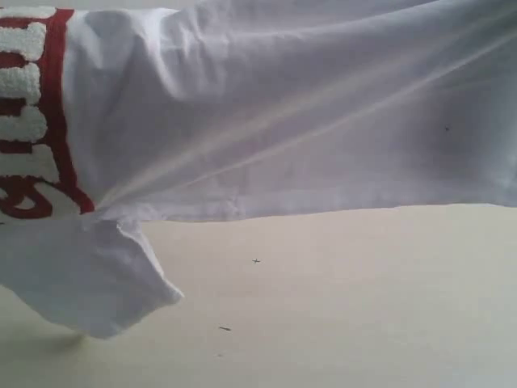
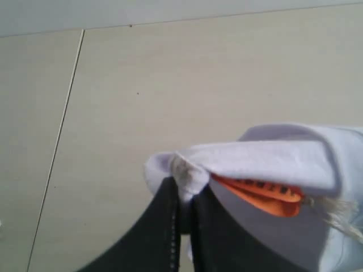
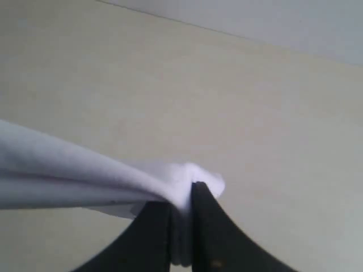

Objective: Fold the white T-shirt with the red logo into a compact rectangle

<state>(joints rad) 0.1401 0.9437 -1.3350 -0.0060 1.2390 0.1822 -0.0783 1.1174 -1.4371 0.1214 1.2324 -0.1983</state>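
The stretched white T-shirt (image 1: 323, 113) blocks the whole upper span, its sleeve (image 1: 89, 279) drooping low at the left; under the hem (image 1: 347, 212), free room above the tabletop (image 1: 363, 315) rightward.

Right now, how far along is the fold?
Early. Done: both tools are shut on the white T-shirt, the left tool pinching cloth by the orange neck tag, the right tool on a bunched edge. In hand: the shirt hangs stretched above the table, red logo sideways, one sleeve drooping. Left: every fold; no compact rectangle shows yet.
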